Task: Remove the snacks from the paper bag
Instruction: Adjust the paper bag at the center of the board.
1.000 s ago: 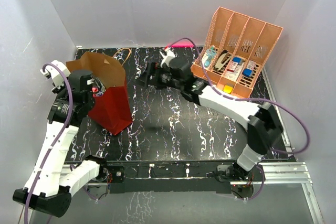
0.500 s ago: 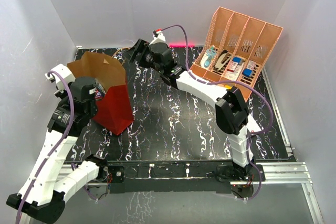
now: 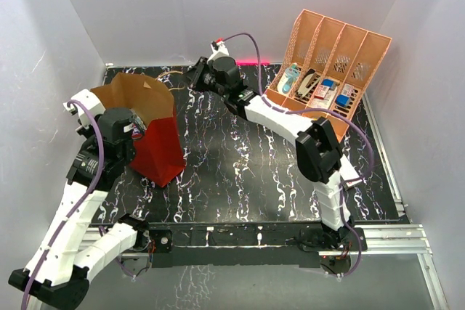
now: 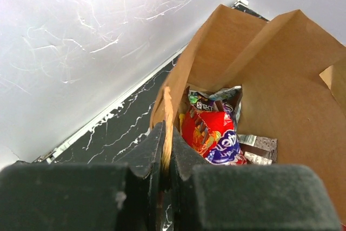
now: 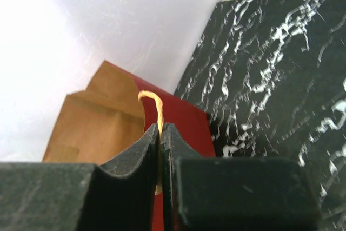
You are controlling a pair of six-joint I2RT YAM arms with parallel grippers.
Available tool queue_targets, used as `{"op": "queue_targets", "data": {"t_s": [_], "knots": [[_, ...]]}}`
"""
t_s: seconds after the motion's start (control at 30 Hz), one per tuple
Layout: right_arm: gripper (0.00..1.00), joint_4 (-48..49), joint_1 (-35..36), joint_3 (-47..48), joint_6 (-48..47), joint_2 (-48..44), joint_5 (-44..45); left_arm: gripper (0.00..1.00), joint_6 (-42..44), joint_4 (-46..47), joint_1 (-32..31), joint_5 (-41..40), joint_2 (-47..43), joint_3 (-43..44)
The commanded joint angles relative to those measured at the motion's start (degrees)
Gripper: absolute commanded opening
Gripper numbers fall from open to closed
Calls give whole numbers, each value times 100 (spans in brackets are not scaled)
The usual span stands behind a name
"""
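Note:
The paper bag (image 3: 156, 152), red outside and brown inside, stands open at the table's left. My left gripper (image 3: 134, 124) is shut on its near cord handle; in the left wrist view the jaws (image 4: 166, 147) pinch the tan cord. Inside lie the snacks: a shiny red packet (image 4: 212, 131), silvery packets (image 4: 258, 144) and small bars (image 4: 204, 101). My right gripper (image 3: 195, 77) reaches to the bag's far side. In the right wrist view it (image 5: 160, 133) is shut on the tan cord handle (image 5: 155, 101), with the bag (image 5: 181, 120) just beyond.
A peach slotted organizer (image 3: 330, 49) with blue-and-white items leans at the back right. White walls close in the left, back and right sides. The right arm (image 3: 280, 117) stretches across the back of the black marbled table (image 3: 240, 172).
The right arm swung from the table's middle to the back left, and its open jaws shut on the bag's cord handle. The left gripper kept its hold on the other handle.

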Motion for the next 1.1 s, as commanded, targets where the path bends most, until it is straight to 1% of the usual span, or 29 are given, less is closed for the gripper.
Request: {"op": "queue_targets", "data": {"t_s": [0.0, 0.13, 0.17, 0.23, 0.3, 0.4, 0.47, 0.53, 0.63, 0.7, 0.8, 0.87, 0.93, 1.0, 1.07], "knots": [[8, 544, 26, -1097, -420, -1368, 190, 4, -72, 390, -35, 286, 91, 369], [8, 507, 23, -2249, -682, -2500, 490, 9, -324, 515, -35, 855, 359, 652], [8, 448, 25, -2500, -711, -2777, 577, 11, -416, 473, -35, 947, 434, 729], [8, 442, 20, -3034, -670, -3375, 675, 21, -554, 420, -36, 1127, 535, 823], [8, 508, 27, -3542, -549, -3831, 653, 36, -622, 407, -35, 1321, 584, 822], [8, 493, 34, -4103, -395, -4319, 600, 68, -741, 239, -35, 1542, 633, 843], [8, 428, 41, -4307, -386, -4597, 618, 85, -835, -107, -30, 1617, 696, 1036], [8, 388, 38, -4485, -438, -4836, 697, 97, -916, -536, -28, 1742, 726, 1314], [8, 305, 30, -4688, -523, -5094, 861, 98, -643, -769, -26, 2185, 689, 1716], [8, 207, 29, -4793, -547, -5238, 968, 98, -453, -749, -26, 2538, 648, 1903], [8, 78, 27, -4932, -606, -5412, 1108, 98, -111, -628, -26, 3016, 679, 1986], [8, 60, 31, -4995, -665, -5496, 1145, 98, 162, -493, -26, 3519, 802, 1956], [8, 47, 27, -5040, -697, -5561, 1136, 98, 176, -505, -13, 4123, 1002, 2017], [8, -5, 28, -5048, -689, -5615, 1128, 98, 169, -448, 64, 4565, 1160, 2114], [8, -75, 31, -5054, -686, -5676, 1119, 98, 175, -401, 196, 4773, 1270, 2220]]}}
